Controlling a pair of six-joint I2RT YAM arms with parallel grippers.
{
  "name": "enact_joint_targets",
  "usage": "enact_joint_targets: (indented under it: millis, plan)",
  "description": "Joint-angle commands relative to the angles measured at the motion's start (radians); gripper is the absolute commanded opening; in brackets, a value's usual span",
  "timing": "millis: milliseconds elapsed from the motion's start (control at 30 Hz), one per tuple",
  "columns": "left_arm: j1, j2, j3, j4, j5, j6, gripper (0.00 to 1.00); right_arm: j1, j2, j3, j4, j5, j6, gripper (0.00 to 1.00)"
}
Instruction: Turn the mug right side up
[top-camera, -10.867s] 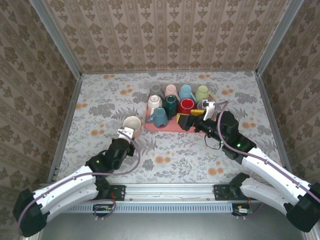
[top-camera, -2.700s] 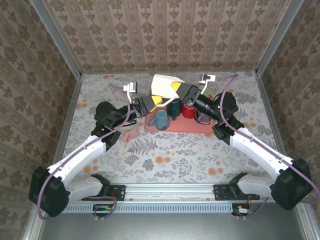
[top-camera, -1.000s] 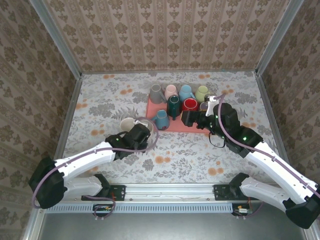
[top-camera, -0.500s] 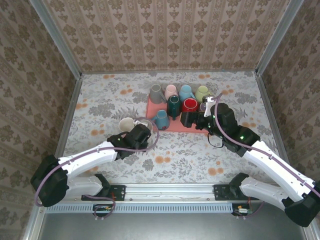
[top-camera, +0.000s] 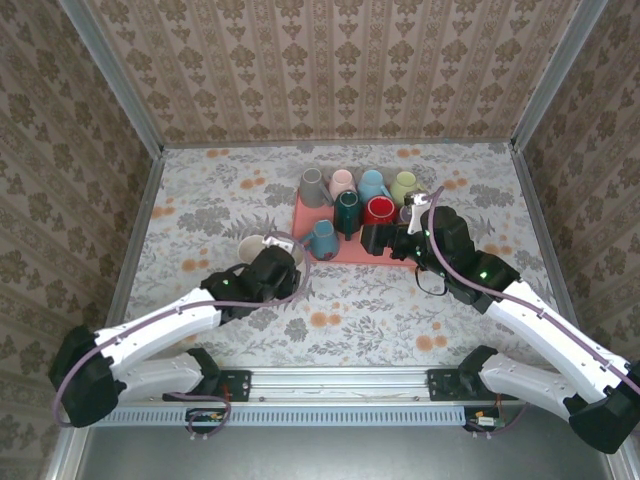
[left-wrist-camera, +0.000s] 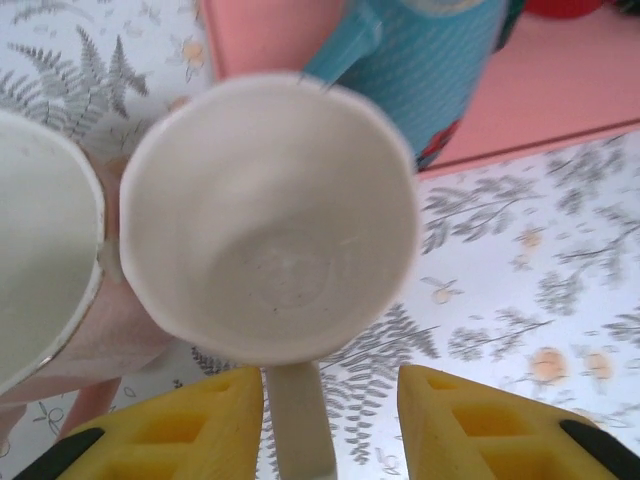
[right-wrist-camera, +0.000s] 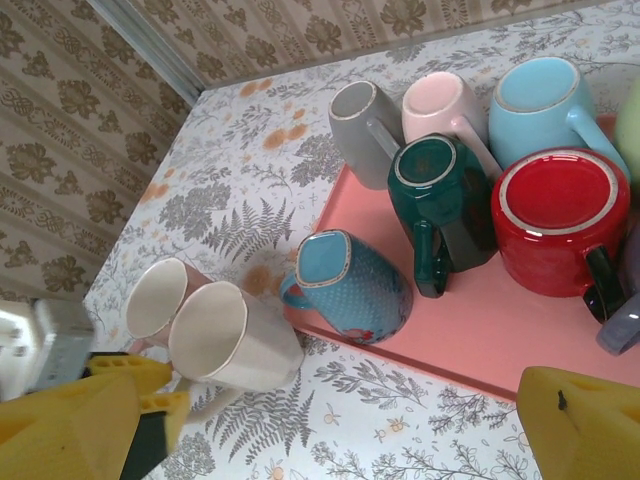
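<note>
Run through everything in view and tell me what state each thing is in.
cream mug: upright, mouth up
dusty pink mug: upright, against the cream mug
blue dotted mug: upside down on the tray
gray mug: upside down
pale pink mug: upside down
light blue mug: upside down
dark green mug: upside down
red mug: upside down
left claw: open, astride the cream mug's handle
right claw: open, empty

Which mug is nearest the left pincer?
The cream mug, mouth up beside the pinkish mug; its handle sits within the left pincer.
</note>
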Motion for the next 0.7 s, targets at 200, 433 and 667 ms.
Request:
enact_joint_targets:
  millis: [200,433,667]
  plan:
    - [0.068,-0.135,0.233,-0.258,0.074,0.12,0.44,-0.005,0.068,0.095,-0.086,-0.013,-0.08,0.98]
    - [0.223,-0.079,0.36,-0.284,0.229,0.268,0.44,-0.023,0.3,0.312,-0.243,0.029,-0.168,0.97]
    - [0.222,-0.036,0.347,-0.163,0.309,0.332,0.44,-0.13,0.64,0.625,-0.424,0.025,-0.219,0.89]
